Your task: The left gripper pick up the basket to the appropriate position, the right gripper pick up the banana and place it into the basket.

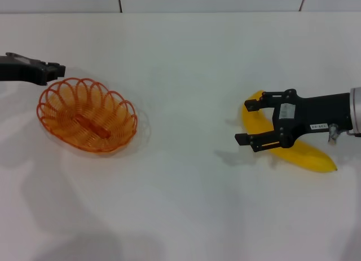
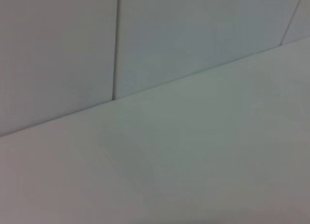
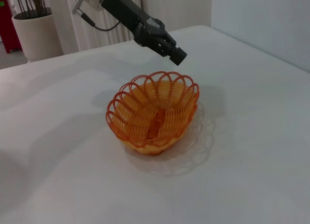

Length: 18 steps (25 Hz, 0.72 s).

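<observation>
The orange wire basket (image 1: 87,115), oval with a looped scalloped rim and see-through sides, sits on the smooth white bench (image 1: 186,204) at the left. The left tool (image 1: 55,71) hovers just beyond its far-left rim, fingers pressed together. At the right, the right tool (image 1: 252,120) stands spread over the curved, glossy yellow banana (image 1: 302,153), hiding its middle.

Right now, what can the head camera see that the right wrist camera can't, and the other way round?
Only the head view shows the banana and the open right gripper over it. Only the right wrist view shows a potted plant beyond the table. Both show the empty orange basket and the left gripper near its rim.
</observation>
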Each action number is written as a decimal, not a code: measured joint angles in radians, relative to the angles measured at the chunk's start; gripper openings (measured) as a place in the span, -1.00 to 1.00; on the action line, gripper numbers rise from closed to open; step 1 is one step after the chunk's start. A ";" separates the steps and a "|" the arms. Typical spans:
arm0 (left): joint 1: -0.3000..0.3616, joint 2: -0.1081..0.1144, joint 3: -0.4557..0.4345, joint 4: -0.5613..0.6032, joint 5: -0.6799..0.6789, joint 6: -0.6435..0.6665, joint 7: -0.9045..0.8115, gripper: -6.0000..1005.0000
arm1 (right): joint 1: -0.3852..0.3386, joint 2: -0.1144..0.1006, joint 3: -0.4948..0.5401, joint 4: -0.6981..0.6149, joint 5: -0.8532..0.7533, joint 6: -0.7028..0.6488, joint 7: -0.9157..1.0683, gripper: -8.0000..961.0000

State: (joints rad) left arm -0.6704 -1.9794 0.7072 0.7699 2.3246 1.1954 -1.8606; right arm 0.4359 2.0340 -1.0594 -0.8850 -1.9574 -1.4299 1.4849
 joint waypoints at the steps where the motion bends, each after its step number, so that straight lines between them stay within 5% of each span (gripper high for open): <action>1: 0.000 0.000 0.000 0.000 0.001 0.001 0.000 -0.77 | 0.000 0.000 0.000 0.000 0.000 0.000 0.000 0.83; 11: 0.005 0.001 0.000 0.002 0.013 0.005 -0.010 -0.80 | 0.000 0.000 -0.001 0.000 0.000 0.000 0.000 0.83; 18: 0.001 0.034 0.000 0.026 0.025 0.086 -0.099 -0.61 | 0.000 0.000 -0.001 0.000 0.000 -0.007 0.000 0.83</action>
State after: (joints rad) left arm -0.6692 -1.9453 0.7072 0.7956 2.3501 1.2819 -1.9596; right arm 0.4358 2.0340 -1.0600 -0.8851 -1.9577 -1.4369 1.4849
